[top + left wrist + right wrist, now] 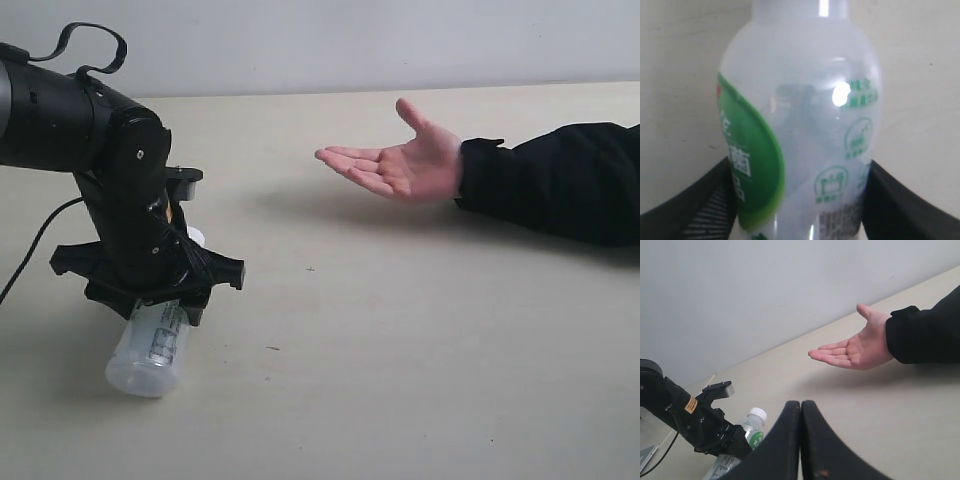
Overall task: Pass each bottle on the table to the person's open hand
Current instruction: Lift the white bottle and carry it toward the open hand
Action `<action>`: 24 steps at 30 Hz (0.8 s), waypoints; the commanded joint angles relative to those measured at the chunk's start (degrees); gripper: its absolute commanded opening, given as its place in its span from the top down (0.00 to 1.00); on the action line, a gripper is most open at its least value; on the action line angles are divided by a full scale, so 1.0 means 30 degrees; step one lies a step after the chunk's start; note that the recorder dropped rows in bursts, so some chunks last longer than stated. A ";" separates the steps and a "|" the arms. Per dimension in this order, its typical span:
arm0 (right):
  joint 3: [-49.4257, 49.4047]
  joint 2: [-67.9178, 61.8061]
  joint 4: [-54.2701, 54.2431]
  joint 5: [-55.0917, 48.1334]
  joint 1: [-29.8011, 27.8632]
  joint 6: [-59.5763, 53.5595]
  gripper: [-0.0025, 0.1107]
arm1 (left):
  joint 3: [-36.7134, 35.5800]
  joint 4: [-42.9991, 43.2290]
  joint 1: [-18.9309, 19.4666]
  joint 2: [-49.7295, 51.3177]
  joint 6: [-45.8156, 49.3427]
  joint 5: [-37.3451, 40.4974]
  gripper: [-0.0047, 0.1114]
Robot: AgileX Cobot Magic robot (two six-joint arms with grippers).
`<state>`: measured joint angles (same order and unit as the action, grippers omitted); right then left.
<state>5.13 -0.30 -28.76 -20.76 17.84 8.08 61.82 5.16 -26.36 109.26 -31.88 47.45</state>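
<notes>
A white-green bottle [150,352] with a white cap lies on its side on the pale table [420,360] at the left. My left gripper [162,308] reaches down over it, and its two black fingers [715,200] press against both sides of the bottle [800,125]. The person's open hand [400,165], palm up on a black-sleeved arm, hovers over the table at the right. My right gripper [800,407] is shut and empty; from it I see the bottle [753,429] and the hand [855,350] farther off.
The black sleeve [560,180] stretches in from the right edge. A black cable [30,250] trails off the left arm. A plain wall [350,40] runs behind the table's far edge.
</notes>
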 commanded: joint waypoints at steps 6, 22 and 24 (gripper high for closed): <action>-0.0062 0.0100 0.0132 0.0016 -0.0097 -0.0115 0.97 | 0.0516 0.0476 0.0027 -0.0639 0.0075 0.0425 0.96; -0.0062 0.0100 0.0132 0.0016 -0.0097 -0.0115 0.97 | 0.8191 -0.5519 -0.1374 -0.1777 0.1469 0.1210 0.96; -0.0062 0.0100 0.0132 0.0016 -0.0097 -0.0115 0.97 | 0.9334 -0.6228 -0.1740 -0.0742 0.1739 0.0744 0.96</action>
<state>5.13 -0.30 -28.76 -20.76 17.84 8.08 87.21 -11.05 -30.44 104.80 -27.83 51.61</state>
